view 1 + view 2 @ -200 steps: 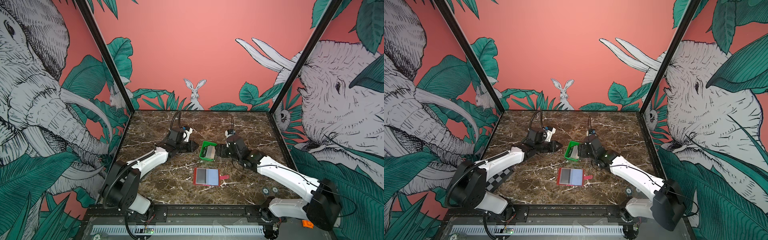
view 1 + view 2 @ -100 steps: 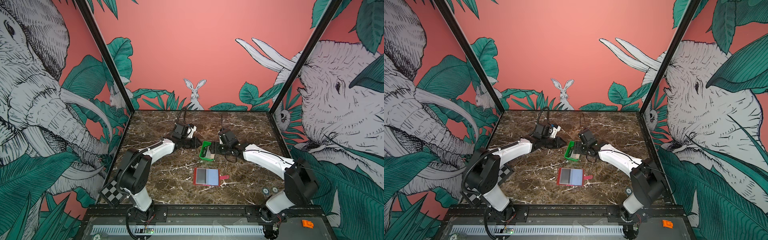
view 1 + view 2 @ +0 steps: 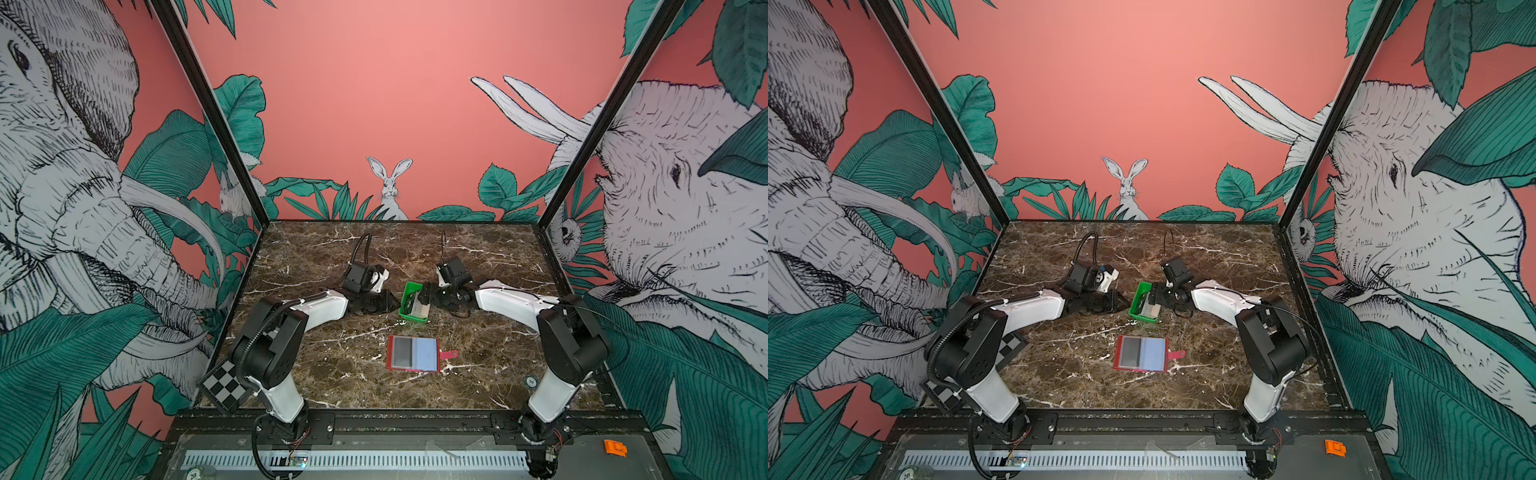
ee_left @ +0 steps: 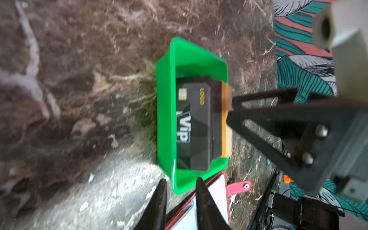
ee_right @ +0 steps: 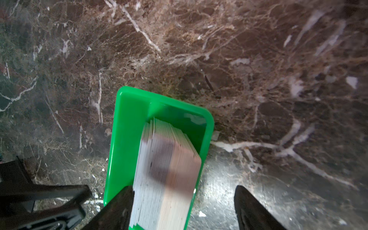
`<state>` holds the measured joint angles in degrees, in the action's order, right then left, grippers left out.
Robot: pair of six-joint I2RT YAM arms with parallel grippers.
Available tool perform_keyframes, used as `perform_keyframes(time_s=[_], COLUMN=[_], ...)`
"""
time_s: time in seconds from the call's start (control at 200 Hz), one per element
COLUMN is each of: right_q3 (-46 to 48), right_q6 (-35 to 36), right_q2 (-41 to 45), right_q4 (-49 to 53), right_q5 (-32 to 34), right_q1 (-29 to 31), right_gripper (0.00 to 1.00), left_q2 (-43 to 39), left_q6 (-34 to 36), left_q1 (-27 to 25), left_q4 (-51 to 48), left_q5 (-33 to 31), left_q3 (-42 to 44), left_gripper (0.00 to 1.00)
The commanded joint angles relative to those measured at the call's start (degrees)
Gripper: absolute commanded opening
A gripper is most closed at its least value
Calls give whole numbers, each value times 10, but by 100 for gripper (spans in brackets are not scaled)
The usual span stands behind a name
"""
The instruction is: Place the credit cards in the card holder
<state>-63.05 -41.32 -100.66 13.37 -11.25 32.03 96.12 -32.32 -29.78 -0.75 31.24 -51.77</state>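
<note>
- We see the credit cards [image 4: 191, 129] standing on edge as one leaning stack inside the green tray [image 3: 404, 296]. The card facing the left wrist camera is black with white "VIP" lettering and a gold chip. The cards at the other end of the stack are pale beige.
- The tray sits near the middle of the marble table [image 3: 332, 374], between the two grippers in both top views.
- The card holder [image 3: 412, 353] lies open and flat on the table, nearer the arms' bases than the tray and apart from it. A grey pocket and a pale blue pocket face up side by side, and the snap tab [image 3: 449, 354] sticks out toward the right arm's side.
- The left gripper [image 4: 180, 182] sits low, just beside the tray on the left arm's side. Its fingers are only narrowly parted and hold nothing. In the left wrist view a corner of the tray shows in the gap, and we cannot tell whether the tips touch it.
- The right gripper [image 5: 183, 187] has its fingers spread wide and grips nothing. In the right wrist view one finger [image 5: 123, 201] is at the flank of the stack by the tray, and the other is over bare marble outside the tray.
- In the left wrist view we see a right finger reaching the tray's rim at the beige end of the stack.
</note>
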Motion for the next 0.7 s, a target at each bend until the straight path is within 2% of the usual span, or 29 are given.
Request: perform_keyframes(time_s=[0.0, 0.435, 0.58, 0.695], right_q3=[-25, -149, -152, -134], right_q6=[27, 96, 111, 128], right_q2=[-13, -94, -79, -58], right_q4=[-37, -4, 35, 46], right_q5=[-30, -113, -48, -20], right_q1=[-3, 6, 18, 17], right_gripper=[78, 69, 69, 73], left_q2=[-54, -120, -119, -110], left_q6=[2, 3, 2, -8], left_q1=[4, 22, 26, 26], left_q4=[12, 2, 4, 18], left_q5=[-3, -41, -27, -8], left_q3=[6, 38, 43, 48], left_gripper=[28, 27, 26, 24])
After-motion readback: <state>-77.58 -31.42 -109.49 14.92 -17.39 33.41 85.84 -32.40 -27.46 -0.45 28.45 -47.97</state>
